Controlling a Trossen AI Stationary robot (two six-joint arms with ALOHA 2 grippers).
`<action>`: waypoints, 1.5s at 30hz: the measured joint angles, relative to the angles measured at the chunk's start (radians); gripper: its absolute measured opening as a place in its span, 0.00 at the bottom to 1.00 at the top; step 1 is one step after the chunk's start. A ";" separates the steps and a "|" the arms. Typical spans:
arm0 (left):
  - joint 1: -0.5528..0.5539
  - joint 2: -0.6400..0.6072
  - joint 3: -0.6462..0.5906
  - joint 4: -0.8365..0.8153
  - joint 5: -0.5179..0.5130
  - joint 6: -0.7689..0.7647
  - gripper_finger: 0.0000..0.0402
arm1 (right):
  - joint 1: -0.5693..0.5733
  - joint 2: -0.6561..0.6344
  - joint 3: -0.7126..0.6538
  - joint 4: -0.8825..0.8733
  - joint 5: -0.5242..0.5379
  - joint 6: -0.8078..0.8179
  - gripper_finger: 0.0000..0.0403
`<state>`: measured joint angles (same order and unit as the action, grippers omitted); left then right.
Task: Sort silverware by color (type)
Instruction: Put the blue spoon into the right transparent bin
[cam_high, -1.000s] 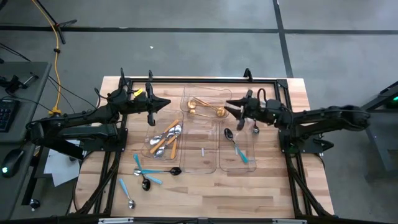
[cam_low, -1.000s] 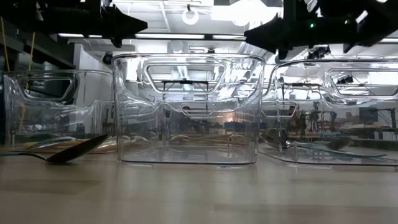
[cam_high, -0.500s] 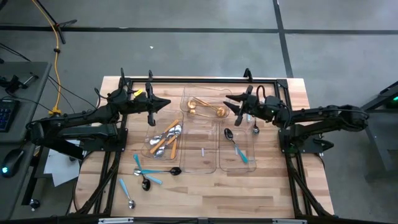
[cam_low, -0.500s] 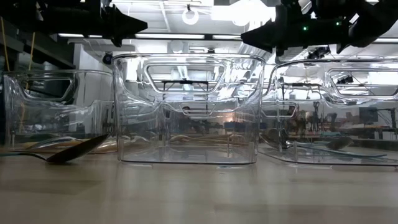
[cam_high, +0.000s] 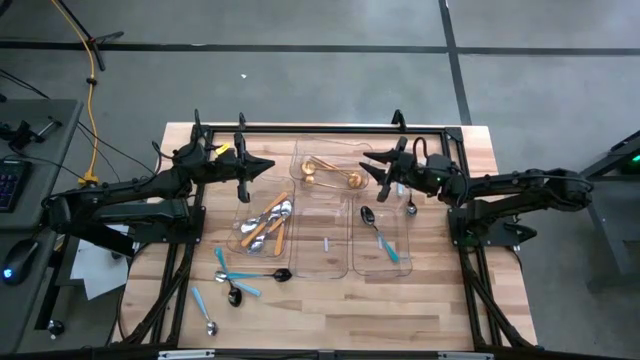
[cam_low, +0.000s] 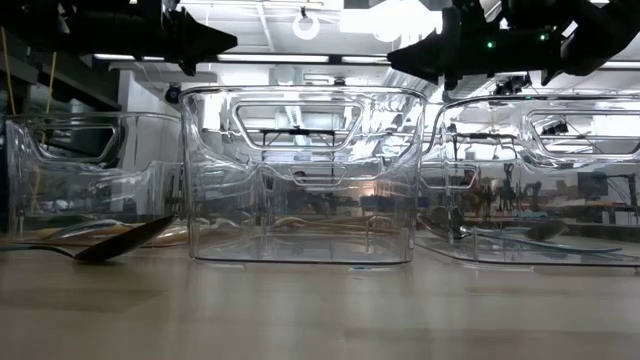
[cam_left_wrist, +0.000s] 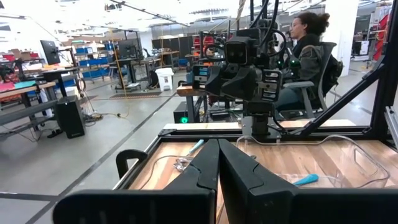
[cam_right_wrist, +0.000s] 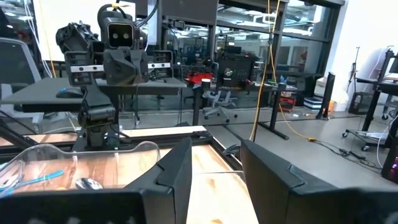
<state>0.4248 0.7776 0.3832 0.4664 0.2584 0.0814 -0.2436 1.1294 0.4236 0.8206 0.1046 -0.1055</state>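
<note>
A wooden table (cam_high: 430, 290) with a black frame stands on a grey floor, and a lab of desks and shelving shows beyond it, with a person seated (cam_left_wrist: 309, 53) behind the far side in the left wrist view. The right gripper (cam_high: 368, 168) hovers above the table between the far tray of gold cutlery and the right-hand tray, its two dark fingers (cam_right_wrist: 180, 168) parted with a clear gap between them and nothing in it. Just beside it, the gold pieces (cam_high: 325, 172) lie in the far clear tray (cam_high: 300, 150). Below the gripper in the high view, a dark spoon with a teal handle (cam_high: 376, 232) lies in the right tray (cam_high: 405, 262), and a small silver spoon (cam_high: 410, 207) sits near that tray's far end. The middle tray (cam_high: 335, 262) holds only one small pale piece. The left tray (cam_high: 245, 245) holds the orange-handled silver pieces (cam_high: 266, 223). Loose on the wood near the front lie blue-handled and dark spoons (cam_high: 235, 285), one dark bowl (cam_low: 105, 245) showing in the low view. The left gripper (cam_high: 268, 166) hangs over the table's far left part, its fingers (cam_left_wrist: 205, 171) pressed together and empty.
</note>
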 joint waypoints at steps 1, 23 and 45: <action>0.000 0.000 0.000 0.000 0.000 0.000 0.00 | 0.000 0.000 0.000 0.000 0.000 0.000 0.30; 0.000 0.000 0.000 -0.011 0.076 -0.047 0.00 | 0.000 0.000 0.000 -0.009 0.000 0.019 0.30; -0.716 0.006 0.212 -0.816 -0.133 -0.260 0.00 | 0.000 0.000 0.001 -0.074 0.000 0.083 0.30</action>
<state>-0.2916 0.7833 0.5953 -0.3494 0.1259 -0.1789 -0.2432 1.1290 0.4243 0.7468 0.1050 -0.0227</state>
